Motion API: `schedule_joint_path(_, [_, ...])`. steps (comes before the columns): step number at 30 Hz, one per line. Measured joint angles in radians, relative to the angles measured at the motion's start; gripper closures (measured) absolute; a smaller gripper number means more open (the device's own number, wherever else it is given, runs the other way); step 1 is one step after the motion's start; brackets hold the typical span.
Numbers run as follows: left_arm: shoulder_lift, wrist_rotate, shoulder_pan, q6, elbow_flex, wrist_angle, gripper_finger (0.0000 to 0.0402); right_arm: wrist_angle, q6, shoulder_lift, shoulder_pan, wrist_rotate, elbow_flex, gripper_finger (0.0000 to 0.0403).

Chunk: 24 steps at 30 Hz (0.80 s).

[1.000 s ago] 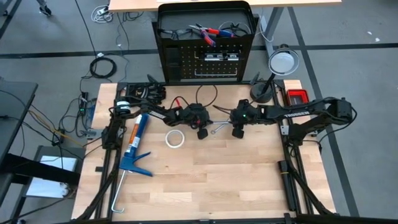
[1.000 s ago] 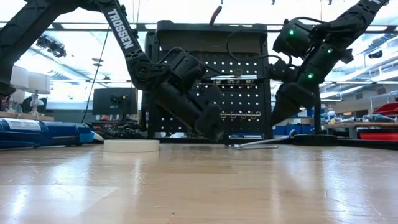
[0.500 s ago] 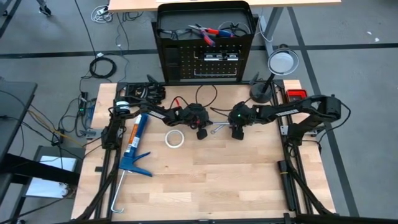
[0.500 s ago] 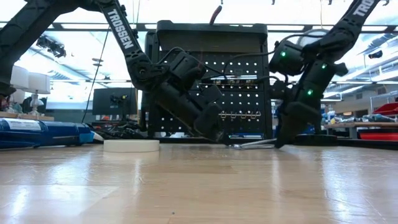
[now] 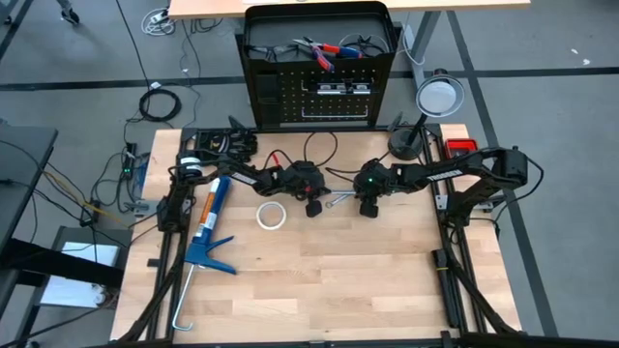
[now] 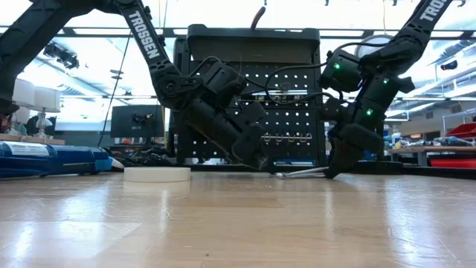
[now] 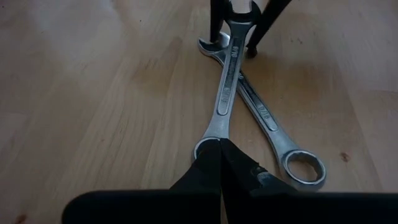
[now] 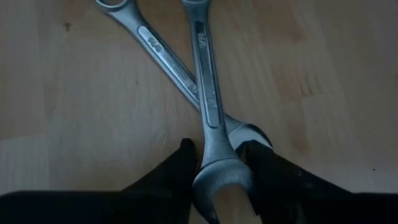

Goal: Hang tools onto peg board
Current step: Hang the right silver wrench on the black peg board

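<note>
Two silver wrenches (image 5: pixel 338 198) lie crossed on the wooden table between my grippers. The upper wrench (image 7: pixel 227 87) rests across the lower wrench (image 7: pixel 264 118). My left gripper (image 7: pixel 221 158) is shut, with its tips on the upper wrench's ring end. My right gripper (image 8: pixel 221 171) has come down at the other end and is closing on that wrench's open-jaw head. The peg board (image 5: pixel 329 92) stands upright at the table's far edge, with red-handled pliers (image 5: pixel 324 48) lying on top of its frame. A white tape roll (image 5: pixel 272 215) lies flat to the left. My left gripper sets its shut fingertips on the ring end (image 7: pixel 205 148) of the upper wrench, slanting down from the table's left. That end lies on the table. My right gripper has the upper wrench's open-jaw head (image 8: pixel 217 168) between its two fingers, one on each side. The fingers slant steeply down from the table's right. The head lies over the lower wrench's head (image 8: pixel 252 134), low at the table.
A blue caulking gun (image 5: pixel 208 227) lies along the table's left side. A round lamp (image 5: pixel 440 97) on a black stand and a red box (image 5: pixel 461 150) sit at the far right corner. Cables and dark items (image 5: pixel 218 145) crowd the far left corner. The table's near half is bare wood.
My right gripper has sunk toward the table, down onto the wrench's open-jaw head. My left gripper and the wrenches have kept their places.
</note>
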Motion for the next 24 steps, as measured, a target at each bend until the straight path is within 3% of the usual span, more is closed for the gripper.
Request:
schedule_joint_path(6, [-0.016, 0.009, 0.0, -0.05, -0.001, -0.01, 0.0401, -0.004, 0.027, 0.0, 0.011, 0.008, 0.006, 0.0275])
schedule_joint_path(11, [-0.117, -0.028, -0.032, -0.024, -0.044, -0.003, 0.0401, -0.048, 0.095, -0.012, 0.027, 0.058, 0.042, 0.0275])
schedule_joint_path(18, [-0.287, -0.264, -0.092, 0.039, -0.243, 0.294, 0.0401, -0.057, 0.167, -0.05, 0.038, 0.328, 0.104, 0.0275])
schedule_joint_path(21, [-0.333, -0.296, -0.1, 0.044, -0.332, 0.45, 0.0401, 0.032, 0.188, -0.063, 0.018, 0.458, 0.121, 0.0275])
schedule_joint_path(24, [-0.353, -0.3, -0.104, 0.019, -0.407, 0.54, 0.0401, 0.142, 0.188, -0.07, -0.017, 0.51, 0.123, 0.0275])
